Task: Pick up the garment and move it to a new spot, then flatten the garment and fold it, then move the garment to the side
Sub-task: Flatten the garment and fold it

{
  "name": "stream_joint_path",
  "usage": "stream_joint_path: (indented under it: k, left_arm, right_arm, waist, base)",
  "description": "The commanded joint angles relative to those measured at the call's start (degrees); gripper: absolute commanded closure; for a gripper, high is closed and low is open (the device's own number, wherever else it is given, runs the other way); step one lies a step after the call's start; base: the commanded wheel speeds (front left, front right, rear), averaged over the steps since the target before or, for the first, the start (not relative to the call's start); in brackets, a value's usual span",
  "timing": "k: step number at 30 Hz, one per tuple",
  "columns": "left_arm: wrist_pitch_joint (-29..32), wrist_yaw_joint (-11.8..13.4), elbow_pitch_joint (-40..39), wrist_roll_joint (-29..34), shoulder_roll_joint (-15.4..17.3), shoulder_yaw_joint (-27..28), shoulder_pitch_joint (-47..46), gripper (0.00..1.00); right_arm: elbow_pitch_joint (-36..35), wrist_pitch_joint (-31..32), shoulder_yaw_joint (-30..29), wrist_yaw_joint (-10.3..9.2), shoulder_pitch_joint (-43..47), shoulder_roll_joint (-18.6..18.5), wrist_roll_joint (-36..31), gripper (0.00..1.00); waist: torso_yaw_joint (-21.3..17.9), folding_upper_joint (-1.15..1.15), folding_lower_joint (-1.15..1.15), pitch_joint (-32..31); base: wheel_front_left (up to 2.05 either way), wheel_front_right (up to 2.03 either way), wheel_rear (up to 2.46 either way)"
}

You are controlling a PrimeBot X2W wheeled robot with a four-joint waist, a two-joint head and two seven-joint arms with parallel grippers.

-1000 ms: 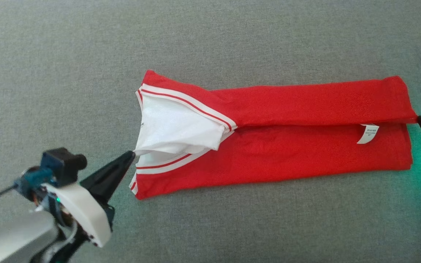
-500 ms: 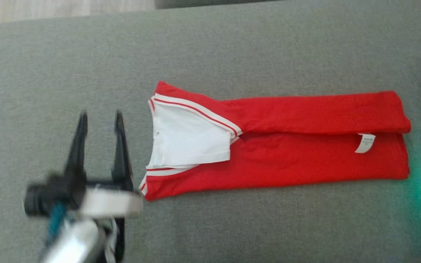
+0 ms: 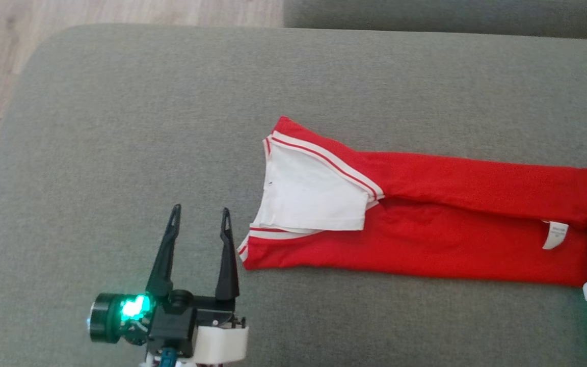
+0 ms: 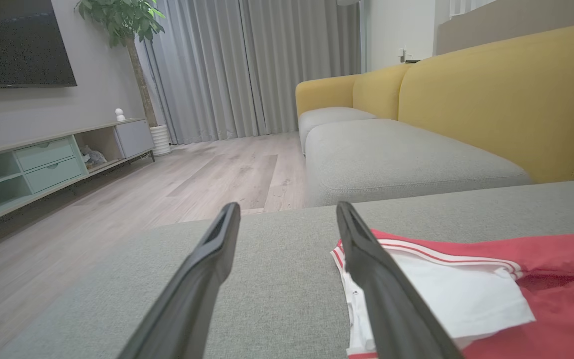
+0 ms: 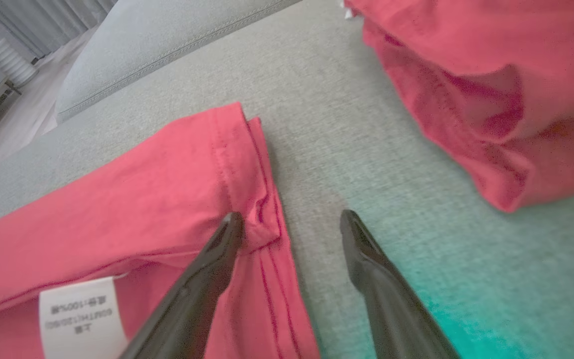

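Left gripper [image 3: 201, 213] stood spread, empty, just left of the garment [image 3: 451, 244]; right gripper [image 5: 291, 219] spread at its right end. Risk: a one-layer pinch would drag the fold open.

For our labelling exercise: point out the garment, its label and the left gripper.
garment [image 3: 451, 244], head view, red lower panel.
label [image 3: 554, 235], head view, tag's middle.
left gripper [image 3: 201, 209], head view, between its fingertips.
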Motion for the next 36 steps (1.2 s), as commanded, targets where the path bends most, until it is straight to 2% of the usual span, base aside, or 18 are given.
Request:
stream_joint_path:
  k: [1,2,3,4,9,12,17,20,23,25,27,31,35,36]
  left_arm:
    - [-0.28,-0.44,-1.57,0.84,-0.39,2.62,-0.83,0.00]
    - [-0.28,-0.98,-1.43,1.30,-0.89,2.93,-0.64,0.00]
    - [-0.28,-1.34,-1.35,1.72,-1.37,3.40,-0.44,0.00]
    - [-0.28,-1.63,-1.45,2.13,-1.81,3.99,-0.22,0.00]
    - [-0.28,-3.50,-1.58,3.59,-3.30,6.74,1.18,0.00]
    - [-0.28,-4.96,-1.94,4.51,-4.27,8.83,2.28,0.00]
    - [-0.28,-6.90,-2.00,5.73,-5.27,10.62,3.12,0.00]
    - [-0.28,-7.97,-2.00,6.33,-6.00,11.44,3.43,0.00]
    - [-0.28,-8.82,-1.87,6.69,-6.78,12.31,3.97,0.00]
    - [-0.28,-9.53,-1.72,6.93,-7.28,12.64,4.20,0.00]
    - [-0.28,-10.15,-1.54,7.28,-7.73,12.95,4.22,0.00]
    - [-0.28,-11.58,-1.13,7.75,-8.37,13.51,4.10,0.00]
    - [-0.28,-12.97,-0.61,8.21,-8.97,13.74,3.91,0.00]
    - [-0.28,-12.97,-0.61,8.21,-8.97,13.74,3.91,0.00]
  right_arm:
    - [-0.23,1.15,0.84,0.39,-0.47,-0.69,-0.60,0.01]
    - [0.23,2.21,0.99,0.39,-0.40,-0.32,-0.66,0.28]
    - [0.34,3.31,1.10,0.39,-0.27,0.11,-0.45,0.67]
    - [0.05,4.45,1.31,0.39,0.00,0.54,-0.05,1.00]
    - [-2.16,3.98,0.54,0.39,1.80,-0.02,0.60,1.00]
    - [-3.23,2.92,-1.52,0.39,2.30,-3.53,-0.09,1.00]
    - [-6.79,4.84,-5.54,0.39,1.31,-10.36,0.93,1.00]
    - [-14.32,7.10,-7.08,0.39,0.87,-12.16,3.52,1.00]
    - [-25.61,10.52,-8.12,0.39,1.03,-11.98,6.15,1.00]
    - [-32.93,12.64,-9.00,0.39,1.52,-10.39,6.63,1.00]
    - [-38.96,14.68,-9.62,0.39,1.98,-6.98,5.91,1.00]
    - [-47.37,19.16,-9.39,0.39,2.08,3.58,0.62,1.00]
    - [-50.57,23.14,-7.65,0.39,2.57,16.21,-6.61,1.00]
    - [-50.57,23.14,-7.65,0.39,2.57,16.21,-6.61,1.00]
  waist:
    - [0.95,0.00,0.00,-0.20]
    - [1.25,0.00,0.00,-0.30]
    - [1.47,0.00,0.00,-0.43]
    - [1.59,0.00,0.00,-0.53]
    - [1.53,0.00,0.00,-1.33]
    - [0.33,0.00,0.00,-2.05]
    - [-1.87,0.00,0.00,-2.52]
    - [-2.90,0.00,0.00,-3.03]
    - [-3.79,0.00,0.00,-3.52]
    - [-4.03,0.00,0.00,-3.66]
    - [-4.10,0.00,0.00,-3.74]
    - [-3.55,0.00,0.00,-3.58]
    - [-2.06,0.00,0.00,-3.38]
    - [-2.06,0.00,0.00,-3.38]
  base:
    - [0.00,0.00,0.00]
    - [0.00,0.00,0.00]
    - [0.00,0.00,0.00]
    - [0.00,0.00,0.00]
    - [0.00,0.00,0.00]
    - [0.00,0.00,0.00]
    - [0.00,0.00,0.00]
    - [0.00,0.00,0.00]
    - [0.00,0.00,0.00]
    - [0.00,0.00,0.00]
    - [0.00,0.00,0.00]
    - [0.00,0.00,0.00]
    - [0.00,0.00,0.00]
    - [0.00,0.00,0.00]
